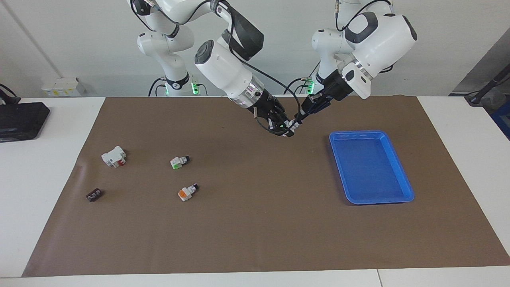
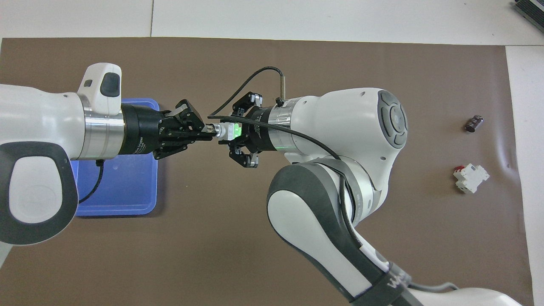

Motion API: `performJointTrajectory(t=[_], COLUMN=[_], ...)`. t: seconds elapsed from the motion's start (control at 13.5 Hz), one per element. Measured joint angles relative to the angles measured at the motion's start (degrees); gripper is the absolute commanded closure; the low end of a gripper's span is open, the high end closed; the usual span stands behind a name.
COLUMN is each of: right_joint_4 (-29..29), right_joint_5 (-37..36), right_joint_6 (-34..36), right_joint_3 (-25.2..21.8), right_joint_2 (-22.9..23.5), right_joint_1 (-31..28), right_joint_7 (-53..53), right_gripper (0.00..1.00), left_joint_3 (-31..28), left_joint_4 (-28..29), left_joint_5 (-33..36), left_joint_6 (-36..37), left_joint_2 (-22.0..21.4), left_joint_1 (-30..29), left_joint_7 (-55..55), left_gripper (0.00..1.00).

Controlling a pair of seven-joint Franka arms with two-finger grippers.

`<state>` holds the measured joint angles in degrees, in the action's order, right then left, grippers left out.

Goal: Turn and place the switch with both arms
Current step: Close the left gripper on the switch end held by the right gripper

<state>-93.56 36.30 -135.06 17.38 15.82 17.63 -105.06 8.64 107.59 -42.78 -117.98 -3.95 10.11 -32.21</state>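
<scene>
The switch (image 1: 289,130), white with a green patch, is held in the air over the middle of the brown mat; it also shows in the overhead view (image 2: 227,131). My left gripper (image 1: 299,119) is shut on its end, seen in the overhead view (image 2: 210,129) with the fingers drawn together. My right gripper (image 1: 283,126) meets it from the other end; in the overhead view (image 2: 240,131) its fingers stand spread apart around the switch's green part.
A blue tray (image 1: 403,171) lies on the mat toward the left arm's end (image 2: 127,210). Toward the right arm's end lie another green-patched switch (image 1: 179,161), an orange-patched switch (image 1: 187,192), a white block with red marks (image 1: 114,156) and a small dark part (image 1: 94,195).
</scene>
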Motion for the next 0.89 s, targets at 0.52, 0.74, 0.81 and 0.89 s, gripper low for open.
performJointTrajectory(t=[0.52,0.74,0.81,0.89], right_joint_4=[-0.03,-0.02,-0.02,-0.01], right_joint_5=[0.00,0.00,0.00,0.00], right_joint_6=[0.00,-0.07,-0.11,-0.15], right_joint_3=[0.00,0.00,0.00,0.00], right_joint_2=[0.00,0.00,0.00,0.00], right_joint_1=[0.00,0.00,0.00,0.00], right_joint_7=[0.00,0.00,0.00,0.00], right_gripper=[1.00,1.00,1.00,1.00], left_joint_3=[-0.02,-0.07,-0.09,-0.11], left_joint_4=[0.05,0.09,0.11,0.12], left_joint_5=[-0.04,-0.04,-0.04,-0.04], left_joint_6=[-0.03,-0.03,-0.03,-0.03], left_joint_2=[-0.01,-0.01,-0.02,-0.02], left_joint_1=[0.00,0.00,0.00,-0.01], left_joint_7=[1.26,7.81,10.71,13.72], left_gripper=[1.00,1.00,1.00,1.00])
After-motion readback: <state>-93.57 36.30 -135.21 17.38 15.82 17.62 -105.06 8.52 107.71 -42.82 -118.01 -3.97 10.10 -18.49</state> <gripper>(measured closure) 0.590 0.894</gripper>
